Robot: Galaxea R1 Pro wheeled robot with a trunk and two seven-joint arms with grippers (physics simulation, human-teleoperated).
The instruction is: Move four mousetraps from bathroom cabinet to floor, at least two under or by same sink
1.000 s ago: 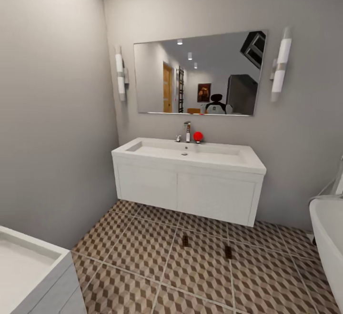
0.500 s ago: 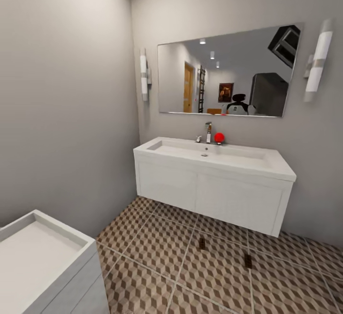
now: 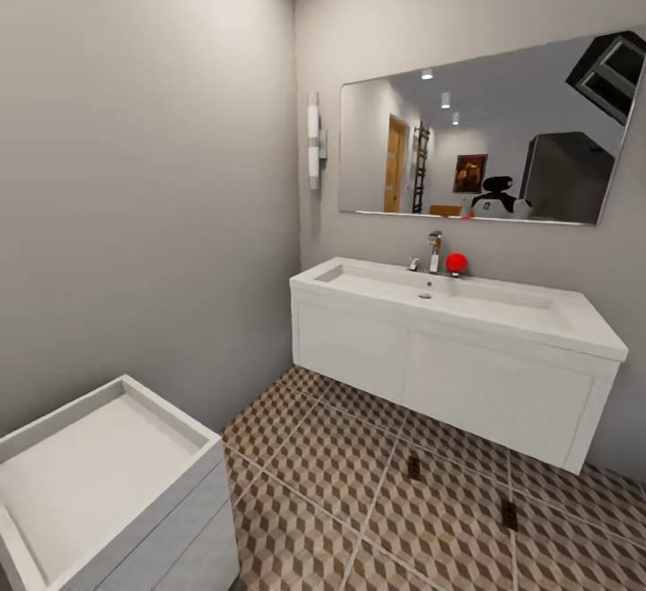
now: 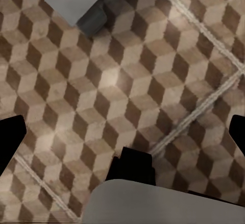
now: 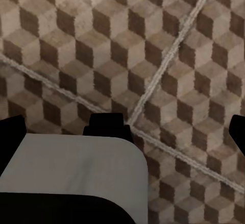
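So the biggest thing here is the bathroom floor (image 3: 323,474), cube-pattern tiles running under both claws. Then the grey walls, and the wide mirror (image 3: 489,134) over a white wall-hung sink unit (image 3: 449,353) with a tap (image 3: 435,252) and a small red ball (image 3: 457,262) beside it. A white cabinet sits close in at the head view's lower left.

Two mousetraps (image 3: 414,467) (image 3: 509,513) lie flat on the tiles just in front of the sink unit, apart from each other.

Left gripper (image 4: 122,137) and right gripper (image 5: 122,132) both hang over bare floor, fingers spread wide, nothing between them, traps nowhere near either.
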